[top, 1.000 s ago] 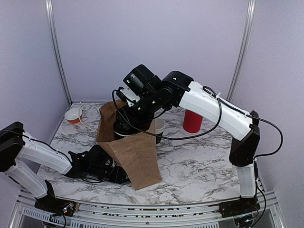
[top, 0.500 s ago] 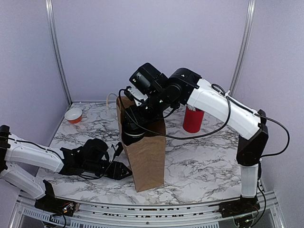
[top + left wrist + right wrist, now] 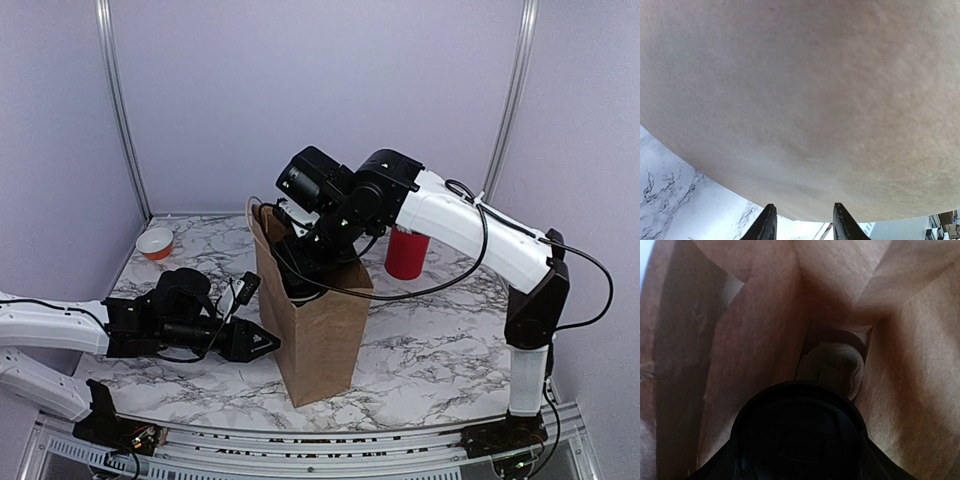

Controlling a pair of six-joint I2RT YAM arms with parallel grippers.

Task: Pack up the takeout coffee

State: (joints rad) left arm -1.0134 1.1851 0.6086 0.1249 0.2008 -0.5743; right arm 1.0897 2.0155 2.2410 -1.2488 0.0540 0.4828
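A brown paper bag [image 3: 318, 325] stands upright in the middle of the marble tabletop [image 3: 430, 350], its mouth open at the top; the right arm [image 3: 450, 225] bends down from above and its black wrist goes into that mouth, so the top view hides what it carries. The right wrist view looks down inside the bag; the right tool [image 3: 798, 466] grips a black-lidded cup [image 3: 800, 432], with dark fingers [image 3: 722, 467] pressed against either side of it, and the round lid fills the lower middle of the view between the creased paper walls. Deeper down, at the bottom of the bag, lies a cream cup [image 3: 832, 365]; whether it is upright or tipped I cannot tell.

The left arm [image 3: 60, 325] lies low over the tabletop on the left; the left tool [image 3: 802, 226] points at the bag's side wall from just beside it, its two fingertips [image 3: 765, 225] parted to a moderate gap with nothing between them. A red cup [image 3: 405, 255] stands behind the bag to the right; a small orange-and-white bowl [image 3: 155, 243] sits at the far left, well apart from the bag.
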